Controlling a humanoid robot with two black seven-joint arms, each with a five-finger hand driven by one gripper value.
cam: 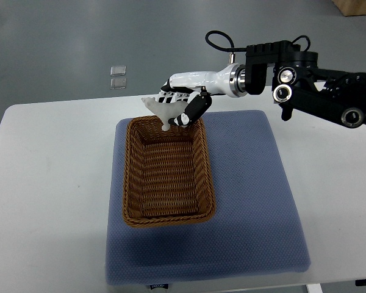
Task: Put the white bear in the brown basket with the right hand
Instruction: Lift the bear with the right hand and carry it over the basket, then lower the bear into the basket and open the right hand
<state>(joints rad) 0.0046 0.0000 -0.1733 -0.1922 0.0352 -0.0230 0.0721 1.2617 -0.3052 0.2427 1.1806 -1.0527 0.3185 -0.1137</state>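
Observation:
My right hand (182,105) reaches in from the right and holds the white bear (163,110), a small pale plastic figure, just above the far rim of the brown basket (129,183). The fingers are curled around the bear, which sticks out to the left of the hand. The wicker basket is rectangular, sits on the left part of a blue mat (250,195), and has nothing inside. My left hand is not visible.
The blue mat lies on a white table (49,183). On the grey floor beyond the table are two small clear squares (118,76). A brown box corner (357,6) shows at the top right.

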